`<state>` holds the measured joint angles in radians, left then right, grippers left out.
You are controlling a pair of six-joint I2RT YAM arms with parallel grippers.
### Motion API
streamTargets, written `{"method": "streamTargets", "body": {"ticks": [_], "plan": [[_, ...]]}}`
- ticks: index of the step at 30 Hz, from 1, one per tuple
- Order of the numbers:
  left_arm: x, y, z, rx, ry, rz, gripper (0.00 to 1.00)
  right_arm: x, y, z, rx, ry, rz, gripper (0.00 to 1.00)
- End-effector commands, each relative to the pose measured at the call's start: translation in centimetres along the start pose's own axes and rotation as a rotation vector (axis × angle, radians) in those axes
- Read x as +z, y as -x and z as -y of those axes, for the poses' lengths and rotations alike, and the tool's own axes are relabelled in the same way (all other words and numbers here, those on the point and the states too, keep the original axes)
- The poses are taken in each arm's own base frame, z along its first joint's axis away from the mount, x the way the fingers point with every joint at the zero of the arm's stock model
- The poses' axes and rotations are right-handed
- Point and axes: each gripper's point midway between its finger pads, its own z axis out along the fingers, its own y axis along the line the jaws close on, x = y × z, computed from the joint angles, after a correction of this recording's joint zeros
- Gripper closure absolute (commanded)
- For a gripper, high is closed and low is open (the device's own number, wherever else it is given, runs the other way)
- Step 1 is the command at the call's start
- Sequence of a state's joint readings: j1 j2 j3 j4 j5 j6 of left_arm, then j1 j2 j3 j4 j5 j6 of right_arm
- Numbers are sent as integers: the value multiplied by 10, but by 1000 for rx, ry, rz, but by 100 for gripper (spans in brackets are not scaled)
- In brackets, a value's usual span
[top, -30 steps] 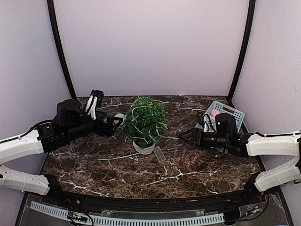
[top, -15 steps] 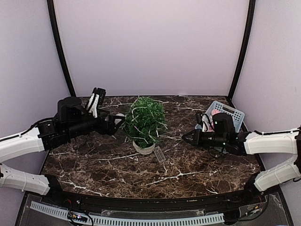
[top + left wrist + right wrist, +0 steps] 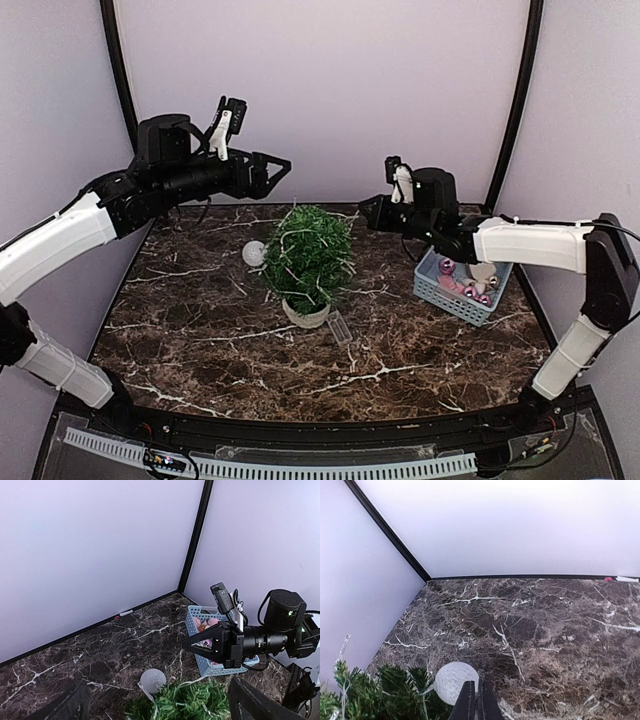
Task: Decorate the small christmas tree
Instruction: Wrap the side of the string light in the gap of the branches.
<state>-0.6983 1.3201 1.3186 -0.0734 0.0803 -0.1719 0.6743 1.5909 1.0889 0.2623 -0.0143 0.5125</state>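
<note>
Small christmas tree [image 3: 308, 255], bushy and dark green, stands straight up in a pale round pot [image 3: 305, 316] near the middle of the dark brown marble table with white veins [image 3: 200, 345]. A thin pale string [image 3: 285, 240] runs over its branches. Closest to the front, a little see-through plastic piece [image 3: 340, 328] lies on the table at 4 o'clock from the pot, just beside it. At 3 o'clock from the tree, well apart from it, sits a light blue plastic basket with holes in its sides [image 3: 445, 300], and pink and silver shiny balls [image 3: 468, 288] lie inside it. At 10 o'clock from the tree, close to the branches, a round white ball [image 3: 254, 253] rests on the table; the left wrist view shows a thin wire leading from it toward the tree. Farther back, at 1 o'clock, the black right gripper [image 3: 366, 214] hangs above the table and points at the tree top. Its two fingers [image 3: 475, 702] are squeezed tight together, and nothing shows between them. At 11 o'clock, high in the air, the black left gripper [image 3: 280, 172] also points toward the middle. Its jaws are spread very wide and hold nothing. Behind everything is a plain pale purple wall [image 3: 330, 90] with dark curved poles [image 3: 125, 100] at 10 and 2 o'clock.
</note>
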Motion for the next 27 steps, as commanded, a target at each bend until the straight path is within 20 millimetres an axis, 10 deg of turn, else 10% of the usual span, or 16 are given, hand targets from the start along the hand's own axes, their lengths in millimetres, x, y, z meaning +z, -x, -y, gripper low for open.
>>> {"method": "streamTargets", "body": {"ticks": [1, 14, 27], "plan": [[18, 1, 4, 18, -75, -48, 1, 19, 23, -23, -80, 79, 44, 99], [64, -24, -35, -50, -238, -83, 15, 19, 32, -67, -107, 356, 123, 97], [100, -40, -26, 35, -444, -152, 21, -6, 38, -80, -73, 494, 267, 100]]}}
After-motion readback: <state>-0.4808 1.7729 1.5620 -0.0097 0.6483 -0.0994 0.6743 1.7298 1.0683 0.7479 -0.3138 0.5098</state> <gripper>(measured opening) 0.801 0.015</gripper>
